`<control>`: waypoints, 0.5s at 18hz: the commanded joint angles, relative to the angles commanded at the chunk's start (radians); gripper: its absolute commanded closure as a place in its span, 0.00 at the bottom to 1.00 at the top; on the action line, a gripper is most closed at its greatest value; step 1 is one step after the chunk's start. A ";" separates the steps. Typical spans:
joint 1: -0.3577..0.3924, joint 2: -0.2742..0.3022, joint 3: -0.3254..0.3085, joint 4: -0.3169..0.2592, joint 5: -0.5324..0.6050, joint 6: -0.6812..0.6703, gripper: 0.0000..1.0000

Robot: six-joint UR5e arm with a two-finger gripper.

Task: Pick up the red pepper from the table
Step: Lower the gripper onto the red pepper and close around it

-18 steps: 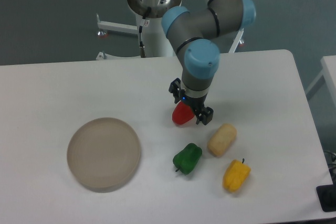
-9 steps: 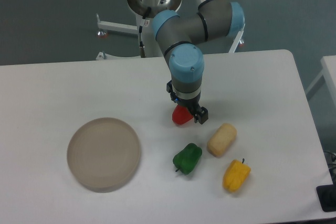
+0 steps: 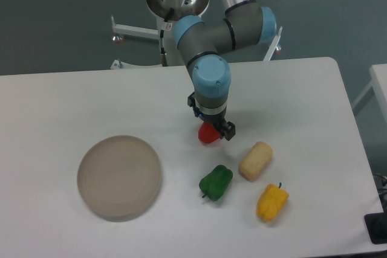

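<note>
The white table [image 3: 72,101] has a smooth matte top with rounded corners, and behind it lies a dark grey floor with the arm's pale pedestal and white frame legs. The gripper [image 3: 211,126] hangs directly over the red pepper [image 3: 208,134], which sits near the middle of the table; its open fingers hover above the pepper. A round beige plate [image 3: 119,177] lies well to the left. Nearer the front edge sit a green pepper [image 3: 216,182], a beige bread-like piece [image 3: 255,161] and a yellow pepper [image 3: 272,202].
</note>
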 joint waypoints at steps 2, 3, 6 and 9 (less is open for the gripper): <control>0.002 -0.002 -0.008 0.005 0.003 0.002 0.00; 0.002 -0.002 -0.011 0.005 0.003 0.002 0.00; 0.002 -0.003 -0.035 0.035 0.005 0.000 0.00; 0.003 -0.011 -0.063 0.092 0.005 0.002 0.00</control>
